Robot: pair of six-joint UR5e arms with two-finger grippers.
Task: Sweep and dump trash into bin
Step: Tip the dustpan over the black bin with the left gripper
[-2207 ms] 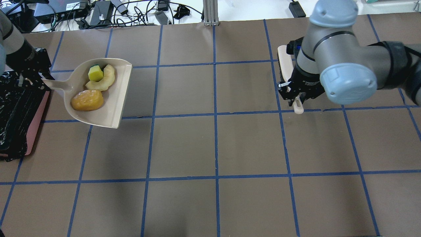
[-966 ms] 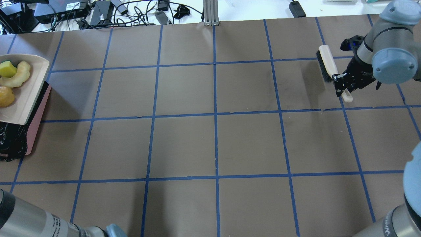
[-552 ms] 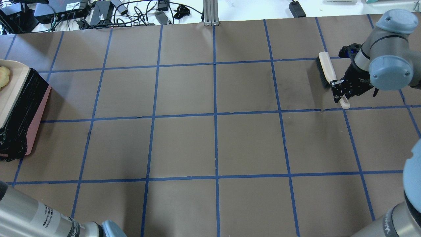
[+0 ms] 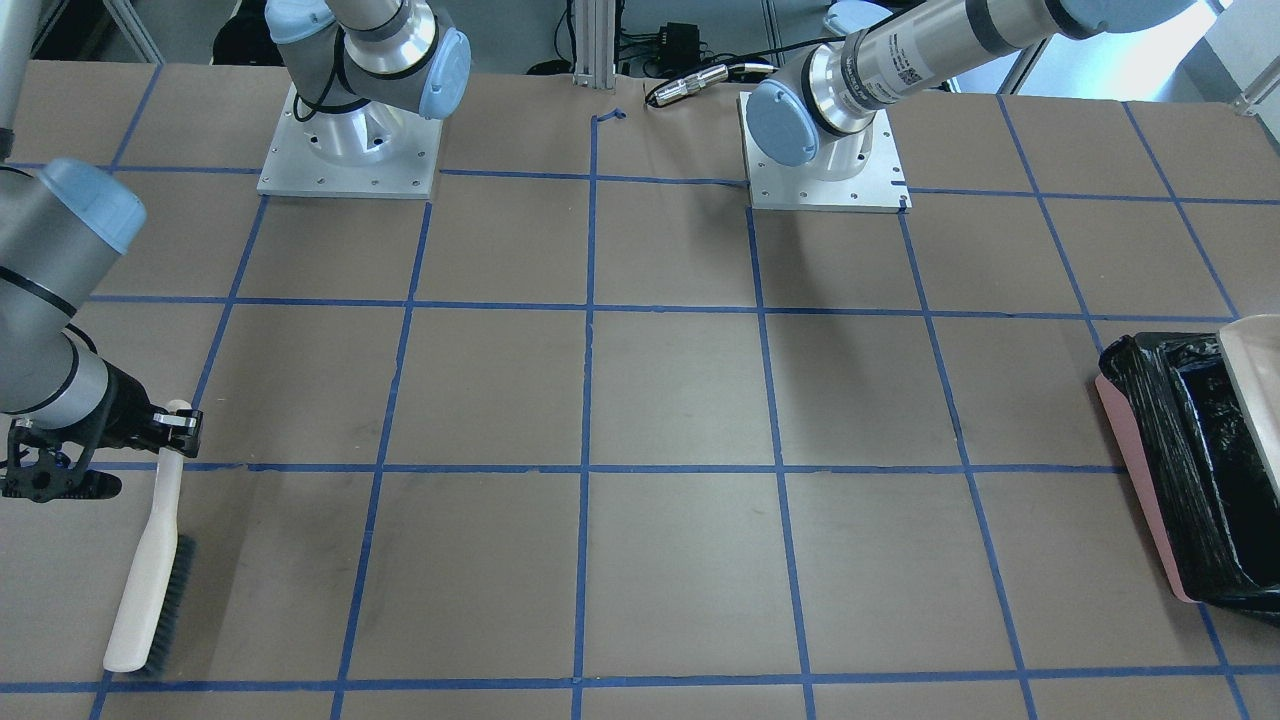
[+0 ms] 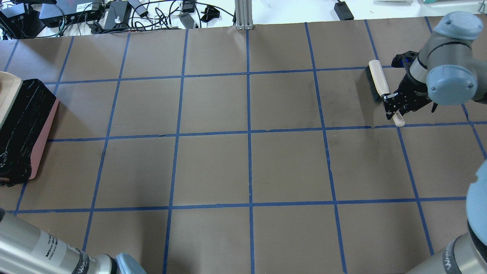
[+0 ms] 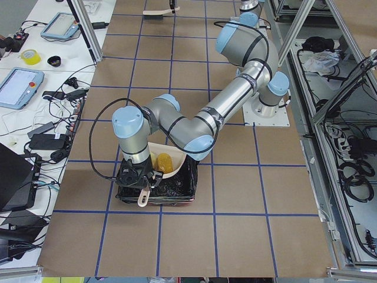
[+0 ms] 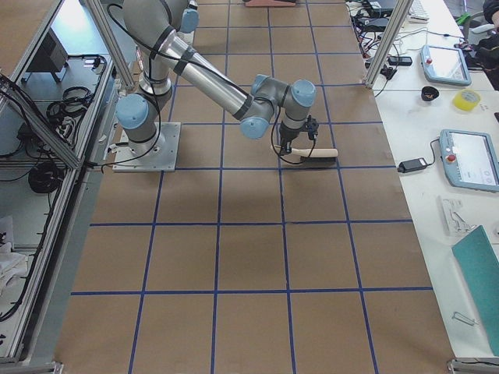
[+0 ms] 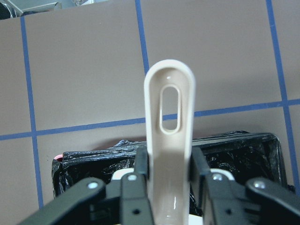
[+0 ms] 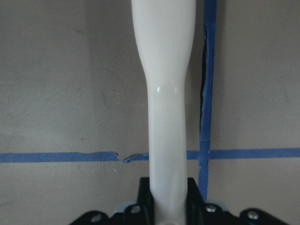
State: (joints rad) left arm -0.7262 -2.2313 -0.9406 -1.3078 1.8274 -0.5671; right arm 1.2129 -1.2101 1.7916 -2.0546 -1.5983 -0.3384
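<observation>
- We see the table (image 5: 247, 167) covered in brown paper, marked into squares by blue tape lines (image 5: 249, 133).
- The left arm (image 6: 177, 121) reaches out to the table end on the robot's left, bent over the bin.
- The right arm (image 5: 449, 72) is at the opposite end, its wrist low near the far right corner.
- The bin (image 5: 23, 125), pink with a crinkly black bag lining, stands on the table at the left edge of the overhead view.
- The beige dustpan (image 6: 154, 154) hangs over the bin's opening, with its slotted handle (image 8: 168, 117) pointing away from the robot's base.
- The brush (image 5: 376, 78), cream-backed with dark bristles, lies low and about level; we cannot tell whether the bristles touch the paper.
- The left gripper (image 8: 169, 161) pinches the dustpan handle, one finger (image 8: 140, 164) pressed on each side.
- The right gripper (image 9: 168, 187) is clamped on the narrow end of the brush handle.
- Of the trash, we make out only the yellow-orange lump (image 6: 164, 161), lying in the pan above the bin; the other pieces are too small or hidden for us to tell.
</observation>
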